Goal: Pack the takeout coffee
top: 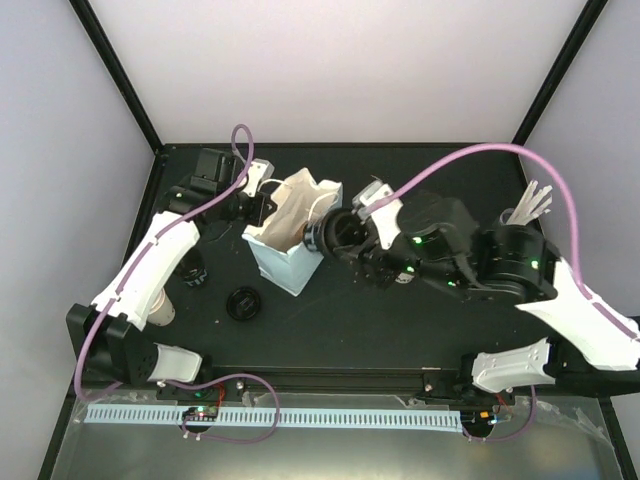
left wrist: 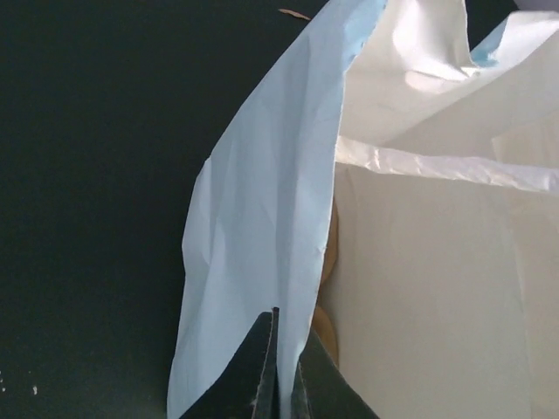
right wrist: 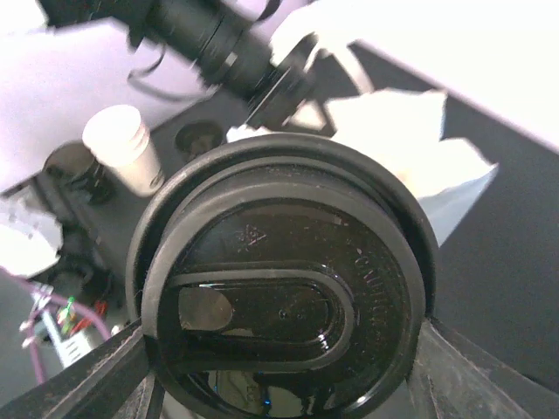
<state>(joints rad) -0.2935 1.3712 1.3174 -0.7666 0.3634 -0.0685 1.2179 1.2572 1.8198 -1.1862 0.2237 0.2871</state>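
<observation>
The right gripper is clamping a cup that is wearing a black lid. Its fingers are pressing in on either side just under the lid's rim, so the jaws are standing only as wide as the cup. In the overhead view the cup is hanging above the counter, just beside the right side of the open mouth of a light-blue paper bag. The right wrist view is filled with the round lid facing the camera, and the bag's crumpled top is showing behind it. The left gripper is pinching the bag's thin paper wall, its two dark fingers closed almost together with only the sheet between them. From above it is sitting at the bag's far left rim and holding that side up. Inside the bag, close to the pinched wall, a curved brown edge is showing, too little of it to tell what it is. A loose lid is lying flat on the counter in front of the bag, near it but apart. An uncovered cream cup is standing further left, partly hidden under the left arm. A glass of white sticks is standing at the far right, behind the right arm.
</observation>
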